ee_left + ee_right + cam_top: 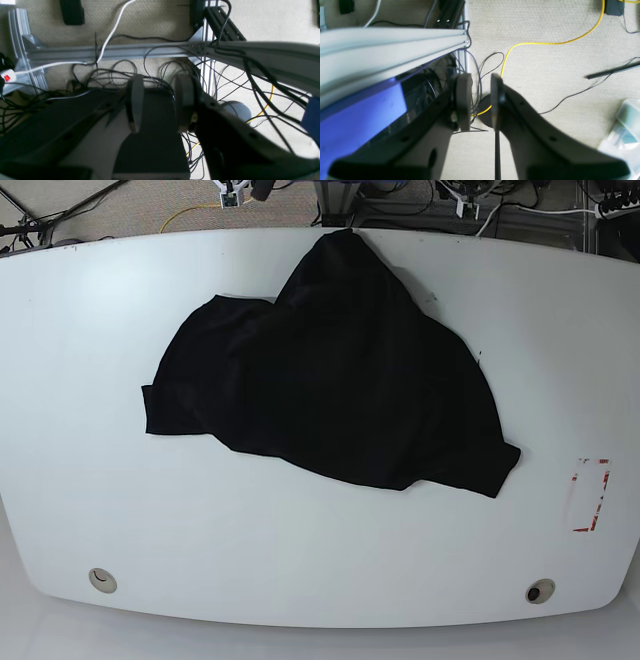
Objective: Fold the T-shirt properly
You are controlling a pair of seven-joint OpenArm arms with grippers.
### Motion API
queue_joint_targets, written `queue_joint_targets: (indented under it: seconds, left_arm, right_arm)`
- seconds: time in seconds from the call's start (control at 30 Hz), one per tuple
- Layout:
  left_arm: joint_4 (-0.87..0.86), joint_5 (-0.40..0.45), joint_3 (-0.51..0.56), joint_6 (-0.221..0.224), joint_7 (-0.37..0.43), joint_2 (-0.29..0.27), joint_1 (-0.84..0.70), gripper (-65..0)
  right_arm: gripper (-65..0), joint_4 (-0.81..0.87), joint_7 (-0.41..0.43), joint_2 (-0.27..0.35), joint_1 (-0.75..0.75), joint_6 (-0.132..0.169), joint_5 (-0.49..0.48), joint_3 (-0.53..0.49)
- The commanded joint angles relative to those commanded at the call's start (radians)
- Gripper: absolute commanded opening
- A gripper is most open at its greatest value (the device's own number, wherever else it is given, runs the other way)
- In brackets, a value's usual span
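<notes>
The black T-shirt [330, 370] lies spread and rumpled on the white table [100, 510], from the far edge down toward the right. One corner lies at the left and another at the lower right. No print shows on it. Neither gripper appears in the base view. In the left wrist view my left gripper [160, 105] is open and empty, over the floor and cables. In the right wrist view my right gripper [480, 102] is open with a narrower gap and empty, over carpet beside the table edge. The T-shirt shows in neither wrist view.
A red-marked rectangle [590, 495] sits near the table's right edge. Two round holes [101, 580] [540, 591] are near the front edge. An aluminium frame [100, 51], tangled cables, a yellow cable [545, 42] and a clear plastic container [625, 130] are on the floor.
</notes>
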State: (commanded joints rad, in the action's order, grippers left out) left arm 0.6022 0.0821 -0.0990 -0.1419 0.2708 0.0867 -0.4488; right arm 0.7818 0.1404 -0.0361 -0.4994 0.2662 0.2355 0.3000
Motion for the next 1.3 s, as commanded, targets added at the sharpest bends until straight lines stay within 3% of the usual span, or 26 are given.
queue_joint_targets:
  seconds: [0.6, 0.93, 1.03, 1.13, 1.3]
  left_arm:
    - [0.539, -0.002, -0.031, 0.0, 0.0, -0.003, -0.374, -46.0]
    - [0.895, -0.005, -0.06, 0.002, 0.0, -0.003, -0.609, -45.6]
    - [0.996, -0.068, -0.06, 0.002, 0.0, -0.003, -0.677, -45.4]
    - [1.105, -0.169, -0.083, 0.002, -0.002, 0.005, -0.746, -45.4]
    - [1.224, -0.241, -0.149, 0.002, -0.014, 0.0, -0.793, -45.3]
  right_arm:
    - [-52.8, 0.402, 0.0, -0.041, -0.288, 0.002, -0.002, -0.003]
    - [-52.8, 0.7, -0.032, -0.043, -0.502, -0.002, -0.005, -0.138]
    - [-52.8, 0.773, -0.037, -0.046, -0.554, -0.002, -0.012, -0.153]
    - [-52.8, 0.867, -0.041, -0.04, -0.614, 0.0, -0.103, -0.176]
    - [-52.8, 1.007, -0.084, 0.008, -0.677, 0.0, -0.213, -0.184]
